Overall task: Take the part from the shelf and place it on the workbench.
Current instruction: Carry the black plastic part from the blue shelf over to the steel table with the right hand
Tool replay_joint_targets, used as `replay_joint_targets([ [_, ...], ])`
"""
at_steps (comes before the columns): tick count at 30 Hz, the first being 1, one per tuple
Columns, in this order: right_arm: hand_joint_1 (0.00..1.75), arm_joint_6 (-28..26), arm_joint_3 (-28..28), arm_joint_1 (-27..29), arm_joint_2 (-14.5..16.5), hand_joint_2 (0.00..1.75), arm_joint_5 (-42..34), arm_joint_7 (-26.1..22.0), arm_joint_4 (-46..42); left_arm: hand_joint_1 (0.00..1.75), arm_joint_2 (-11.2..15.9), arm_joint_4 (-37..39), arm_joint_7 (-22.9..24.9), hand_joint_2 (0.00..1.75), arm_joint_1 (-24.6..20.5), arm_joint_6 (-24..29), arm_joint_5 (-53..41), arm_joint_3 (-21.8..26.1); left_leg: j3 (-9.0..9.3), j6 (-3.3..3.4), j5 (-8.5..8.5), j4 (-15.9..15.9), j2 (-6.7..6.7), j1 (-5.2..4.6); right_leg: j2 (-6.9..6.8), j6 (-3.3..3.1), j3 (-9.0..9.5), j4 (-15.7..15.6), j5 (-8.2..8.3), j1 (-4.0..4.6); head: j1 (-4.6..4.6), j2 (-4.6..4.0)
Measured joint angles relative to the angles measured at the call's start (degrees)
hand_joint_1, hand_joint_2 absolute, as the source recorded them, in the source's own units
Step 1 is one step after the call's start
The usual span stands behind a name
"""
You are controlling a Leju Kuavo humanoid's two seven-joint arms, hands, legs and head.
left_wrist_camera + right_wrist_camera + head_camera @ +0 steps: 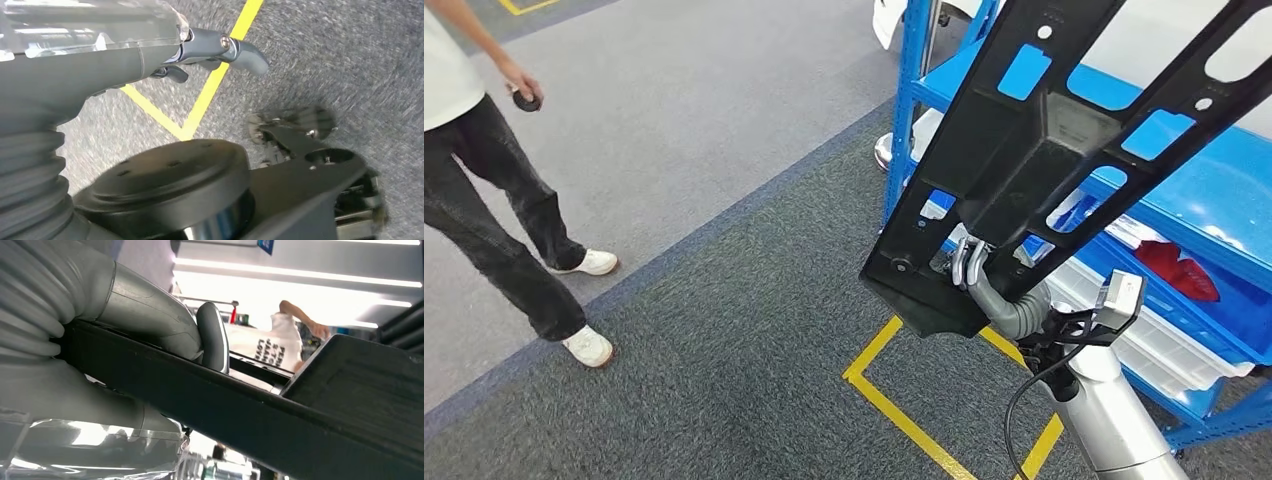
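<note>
A big black plastic part point(1034, 130), a frame with long struts and cut-outs, is up in front of the blue shelf point(1224, 190), tilted from lower left to upper right. My right hand point(984, 275) grips it from underneath near its lower end. In the right wrist view the thick grey thumb point(212, 335) lies over the edge of the black part point(240, 410). My left hand point(150, 55) hangs over the carpet and holds nothing, its thumb stretched out.
The blue shelf holds white bins point(1164, 340) and a red item point(1179, 265) on its lower level. A person point(484, 190) stands at the left on the grey carpet with a small dark object point(526, 98) in one hand. Yellow tape point(894, 400) marks the floor below the part.
</note>
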Motion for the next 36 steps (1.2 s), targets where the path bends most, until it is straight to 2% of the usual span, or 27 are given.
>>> replay_joint_targets([
  [1,1.71,0.00,0.00,0.02,-0.02,1.75,0.00,0.03,0.04,0.00,0.01,0.00,0.13,1.75,-0.03,0.01,0.01,-0.06,-1.26,-0.25,-0.93,2.88,0.29,0.19,-0.83,0.00,-0.05,0.07,-0.04,0.05,0.00,0.00],
  [2,1.71,0.00,0.00,0.02,-0.02,1.75,0.00,0.07,0.09,0.00,0.01,0.00,0.23,1.75,-0.02,0.02,0.02,-0.13,-1.48,-0.46,-0.75,3.65,0.48,0.35,-1.64,0.02,-0.09,0.14,-0.09,0.07,0.00,0.00],
  [3,1.71,0.00,0.00,-0.01,-0.02,1.75,0.00,0.11,0.13,0.00,0.02,0.00,0.35,1.75,0.00,0.04,0.03,-0.20,-0.50,-0.60,0.41,2.07,0.77,0.47,-2.41,0.09,-0.10,0.22,-0.16,0.07,-0.01,0.00],
  [4,1.71,0.00,0.00,-0.09,-0.02,1.75,-0.01,0.14,0.14,0.00,0.03,0.00,0.44,1.75,0.03,0.07,0.04,-0.26,1.58,-0.62,2.29,-1.63,1.49,0.54,-3.11,0.21,-0.05,0.33,-0.26,0.08,-0.01,0.00],
  [5,1.71,0.01,0.00,-0.21,-0.02,1.75,-0.02,0.15,0.14,0.00,0.02,0.00,0.51,1.75,0.05,0.11,0.04,-0.30,3.93,-0.45,3.81,-6.04,2.91,0.46,-3.74,0.37,0.02,0.43,-0.37,0.13,-0.01,0.00],
  [7,1.71,0.03,-0.01,-0.59,-0.03,1.75,-0.04,0.17,0.14,0.00,0.01,0.00,0.55,1.75,0.03,0.20,0.07,-0.34,6.85,0.42,5.50,-11.85,4.94,0.11,-4.79,0.89,0.10,0.59,-0.53,0.39,0.00,0.00],
  [8,1.71,0.04,-0.01,-0.75,-0.03,1.75,-0.05,0.20,0.14,0.00,0.01,0.00,0.55,1.75,0.05,0.24,0.07,-0.36,7.07,0.88,5.50,-12.62,5.17,-0.10,-5.32,1.20,0.13,0.60,-0.54,0.54,0.00,0.00],
  [10,1.71,0.07,-0.01,-1.01,-0.04,1.75,-0.05,0.24,0.15,0.00,0.00,0.00,0.55,1.75,0.21,0.28,0.08,-0.38,6.88,1.62,5.92,-12.73,3.79,-0.10,-6.16,1.88,0.28,0.55,-0.59,0.56,0.00,0.00],
  [11,1.71,0.08,-0.01,-1.10,-0.04,1.75,-0.04,0.26,0.16,0.00,-0.01,0.00,0.55,1.75,0.31,0.31,0.07,-0.38,6.91,1.96,6.15,-12.94,3.14,0.01,-5.53,2.23,0.28,0.83,-0.94,0.44,0.00,0.00],
  [12,1.71,0.09,-0.02,-1.18,-0.09,1.75,-0.06,0.27,0.16,0.00,-0.02,0.00,0.54,1.75,0.34,0.32,0.07,-0.39,6.96,2.31,6.41,-13.16,2.53,0.16,-4.15,2.49,-0.13,1.98,-1.87,0.26,0.00,0.00],
  [14,1.71,0.09,-0.08,-1.14,-0.38,1.75,-0.09,0.27,0.25,0.00,-0.04,0.00,0.47,1.75,0.21,0.37,0.05,-0.44,6.89,2.81,6.77,-13.36,1.29,0.28,-0.68,2.78,-2.81,8.01,-5.40,-0.02,0.01,0.00],
  [16,1.71,0.10,-0.11,-0.76,-0.68,1.75,-0.11,0.26,0.46,0.00,-0.04,0.00,0.37,1.75,0.13,0.38,0.04,-0.50,6.60,3.03,6.92,-13.24,-0.15,0.17,0.57,2.86,-6.51,15.58,-8.46,-0.07,0.01,0.00],
  [17,1.71,0.11,-0.11,-0.52,-0.76,1.75,-0.12,0.26,0.54,0.00,-0.04,0.00,0.33,1.75,0.19,0.38,0.03,-0.51,6.50,3.06,6.95,-13.12,-0.92,0.12,0.68,2.86,-7.39,17.21,-8.53,-0.09,0.00,0.00],
  [18,1.71,0.11,-0.11,-0.34,-0.80,1.75,-0.13,0.26,0.59,0.00,-0.04,0.00,0.31,1.75,0.26,0.38,0.02,-0.53,6.43,3.04,6.96,-12.95,-1.70,0.10,0.74,2.81,-7.11,16.50,-7.44,-0.13,0.00,0.00],
  [19,1.71,0.11,-0.13,-0.23,-0.83,1.75,-0.14,0.26,0.60,0.00,-0.04,0.00,0.27,1.75,0.32,0.38,0.00,-0.55,6.39,2.96,6.93,-12.74,-2.50,0.10,1.01,2.73,-5.76,13.62,-5.48,-0.20,0.00,0.00],
  [21,1.71,0.10,-0.19,-0.19,-0.89,1.75,-0.16,0.24,0.60,0.00,-0.09,0.00,0.21,1.75,0.29,0.38,-0.03,-0.62,6.14,2.58,6.78,-12.14,-3.95,0.10,3.38,2.51,-2.00,5.73,-2.11,-0.43,0.01,0.00],
  [23,1.71,0.08,-0.24,-0.09,-1.00,1.75,-0.18,0.14,0.59,0.00,-0.14,0.00,0.17,1.75,0.21,0.37,-0.05,-0.67,5.55,1.89,6.81,-11.78,-5.20,0.18,5.17,2.28,-0.32,1.90,-1.27,-0.45,0.01,0.00],
  [25,1.71,0.04,-0.26,0.04,-1.09,1.75,-0.18,0.07,0.60,0.00,-0.15,0.00,0.14,1.75,0.19,0.38,-0.05,-0.68,5.06,1.07,7.12,-11.98,-6.40,0.31,4.31,1.83,-0.32,1.62,-1.20,-0.39,0.01,0.00],
  [26,1.71,0.02,-0.26,0.04,-1.08,1.75,-0.19,0.05,0.60,0.00,-0.15,0.00,0.15,1.75,0.19,0.38,-0.06,-0.69,4.89,0.74,7.01,-11.86,-6.12,0.27,3.63,1.44,-0.22,1.33,-1.05,-0.47,0.00,0.00],
  [28,1.71,-0.01,-0.27,0.02,-1.06,1.75,-0.21,-0.01,0.60,0.00,-0.15,0.00,0.25,1.75,0.13,0.37,-0.09,-0.71,3.46,0.26,5.09,-8.97,-3.45,0.09,2.06,0.66,0.03,0.73,-0.76,-0.64,-0.01,0.00],
  [29,1.71,-0.03,-0.28,0.04,-1.05,1.75,-0.22,-0.04,0.60,0.00,-0.16,0.00,0.31,1.75,0.10,0.35,-0.09,-0.72,2.01,0.10,3.25,-5.73,-1.60,0.15,1.24,0.42,0.09,0.62,-0.73,-0.52,-0.01,0.00],
  [30,1.71,-0.09,-0.28,0.10,-1.05,1.75,-0.21,-0.06,0.62,0.00,-0.16,0.00,0.35,1.75,0.07,0.34,-0.07,-0.72,0.17,-0.09,1.33,-1.73,-0.45,0.26,0.45,0.28,0.09,0.62,-0.75,-0.38,-0.01,0.00],
  [31,1.71,-0.14,-0.28,0.15,-1.05,1.75,-0.18,-0.05,0.68,0.00,-0.15,0.00,0.35,1.75,0.01,0.29,-0.04,-0.71,-1.45,-0.28,-0.05,1.89,0.08,0.37,-0.40,0.24,0.09,0.63,-0.81,-0.26,-0.01,0.00],
  [32,1.71,-0.20,-0.28,0.18,-1.05,1.75,-0.14,-0.05,0.78,0.00,-0.13,0.00,0.36,1.75,-0.04,0.25,-0.02,-0.71,-2.27,-0.43,-0.49,3.90,0.27,0.45,-1.26,0.22,0.12,0.65,-0.88,-0.20,-0.01,0.00],
  [33,1.71,-0.24,-0.27,0.18,-1.03,1.75,-0.10,-0.04,0.89,0.00,-0.10,0.00,0.36,1.75,-0.08,0.20,-0.01,-0.71,-1.97,-0.52,0.14,3.75,0.43,0.49,-2.08,0.25,0.19,0.68,-0.97,-0.17,-0.01,0.00],
  [34,1.71,-0.24,-0.27,0.16,-1.02,1.75,-0.08,-0.04,0.99,0.00,-0.09,0.00,0.37,1.75,-0.10,0.16,-0.01,-0.71,-0.41,-0.50,1.75,1.07,0.85,0.51,-2.84,0.35,0.32,0.71,-1.10,-0.16,-0.02,0.00],
  [36,1.71,-0.24,-0.26,0.01,-0.98,1.75,-0.07,-0.04,1.09,0.00,-0.09,0.00,0.39,1.75,-0.02,0.15,0.01,-0.71,4.03,-0.02,4.96,-7.19,3.12,0.24,-4.17,0.71,0.66,0.79,-1.41,-0.01,-0.01,0.00],
])
